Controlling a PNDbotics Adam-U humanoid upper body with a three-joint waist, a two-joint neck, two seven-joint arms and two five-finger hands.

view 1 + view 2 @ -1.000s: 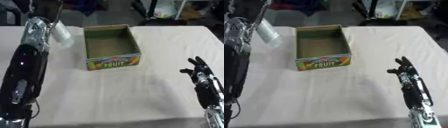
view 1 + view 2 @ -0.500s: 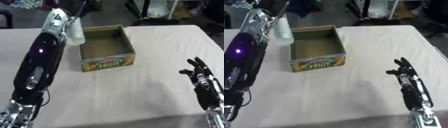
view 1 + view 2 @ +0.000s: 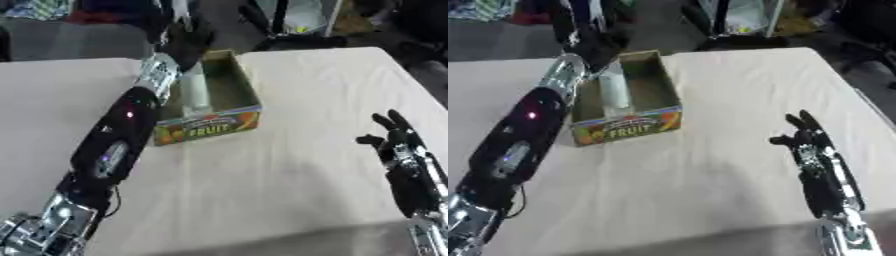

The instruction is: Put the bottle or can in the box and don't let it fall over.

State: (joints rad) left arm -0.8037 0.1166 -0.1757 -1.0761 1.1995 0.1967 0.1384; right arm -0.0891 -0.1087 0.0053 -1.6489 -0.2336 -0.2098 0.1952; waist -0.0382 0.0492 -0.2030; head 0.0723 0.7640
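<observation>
In the left eye view, your left arm runs up from the lower left corner across the pale bench (image 3: pixel 289 165) to the cardboard box (image 3: pixel 219 117), the one with "FRUIT" printed on its near wall. Your left robot hand (image 3: pixel 185 42) sits over the far left end of that box, dark fingers wrapped around the top of a pale, see-through bottle (image 3: pixel 194 90). The bottle stands upright inside the box, a little left of its middle. Whether its base touches the box floor you cannot tell. Your right robot hand (image 3: pixel 395 137) rests near the right edge, well apart from the box, fingers spread and pointing up, holding nothing.

In the right eye view, the same layout shows, shifted a little to the left. The bottle reads as a light column inside the box's left side, with your left robot hand closed over its upper end. Your right robot hand stands with fingers apart above the bench.
</observation>
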